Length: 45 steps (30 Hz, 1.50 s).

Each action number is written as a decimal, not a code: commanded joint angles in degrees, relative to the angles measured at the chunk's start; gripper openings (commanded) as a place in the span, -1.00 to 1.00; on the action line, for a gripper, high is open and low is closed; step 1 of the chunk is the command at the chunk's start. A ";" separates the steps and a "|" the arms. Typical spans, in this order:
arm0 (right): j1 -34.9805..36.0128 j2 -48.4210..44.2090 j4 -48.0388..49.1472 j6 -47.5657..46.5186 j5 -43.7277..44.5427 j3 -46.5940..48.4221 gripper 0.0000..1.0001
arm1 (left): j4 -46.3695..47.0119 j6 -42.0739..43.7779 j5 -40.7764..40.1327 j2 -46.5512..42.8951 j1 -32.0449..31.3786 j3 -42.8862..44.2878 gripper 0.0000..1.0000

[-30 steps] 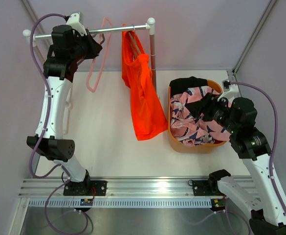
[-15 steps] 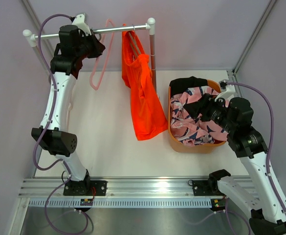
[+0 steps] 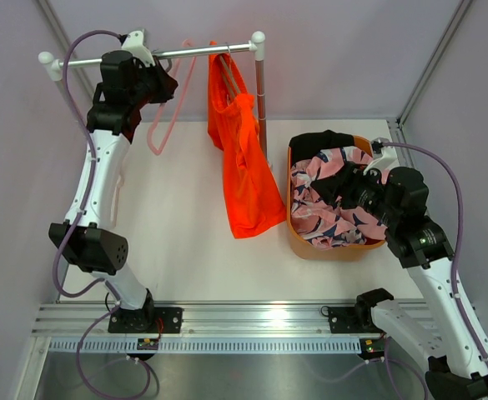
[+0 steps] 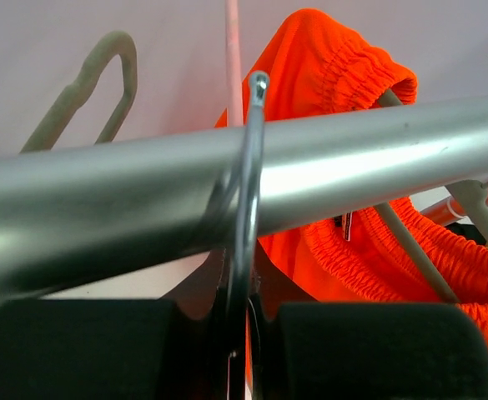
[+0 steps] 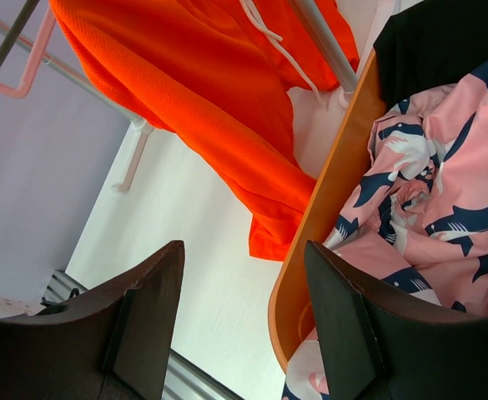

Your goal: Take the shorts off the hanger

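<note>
The orange shorts [image 3: 248,175] hang from a hanger on the metal rail [image 3: 193,52]; they also show in the left wrist view [image 4: 344,75] and the right wrist view [image 5: 193,100]. My left gripper [image 3: 162,83] is up at the rail, shut on the metal hook [image 4: 248,208] of an empty pink hanger [image 3: 162,121]. The pink printed shorts [image 3: 327,208] and the black shorts [image 3: 323,142] lie in the orange basket [image 3: 292,229]. My right gripper [image 3: 348,190] is open and empty over the basket's left side.
The rack's upright post [image 3: 260,92] stands just right of the orange shorts. A beige hanger [image 4: 102,75] hangs on the rail left of the pink one. Pale lavender walls close in the table at the back and on both sides.
My left gripper has shifted slightly along the rail with the pink hanger, which has swung a little. My right gripper has edged slightly left over the basket.
</note>
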 commanded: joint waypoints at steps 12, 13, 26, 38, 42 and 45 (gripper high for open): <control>0.32 -0.21 2.83 -0.20 -1.48 -0.90 0.35 | 1.59 1.66 -3.51 -7.86 0.30 -6.57 -0.45; 0.32 -0.12 2.83 -0.20 -1.48 -0.99 0.35 | 1.77 1.75 -3.60 -8.13 0.30 -6.75 -0.45; 0.32 0.23 2.30 -0.38 -1.39 -0.64 0.35 | 0.72 2.89 -8.33 -15.95 -1.28 -5.61 -0.39; 0.32 -0.12 1.34 -0.38 -0.95 -0.64 0.35 | 2.82 4.65 -19.58 -19.12 -18.75 -3.58 -0.39; 0.41 -0.12 0.37 -0.55 -0.69 -0.64 0.35 | 6.16 2.81 -25.91 -15.87 -25.26 -3.23 -0.39; 0.32 -0.04 -0.95 -1.17 -0.43 -0.29 0.35 | 8.88 1.67 -33.55 -11.57 -30.27 -2.53 -0.40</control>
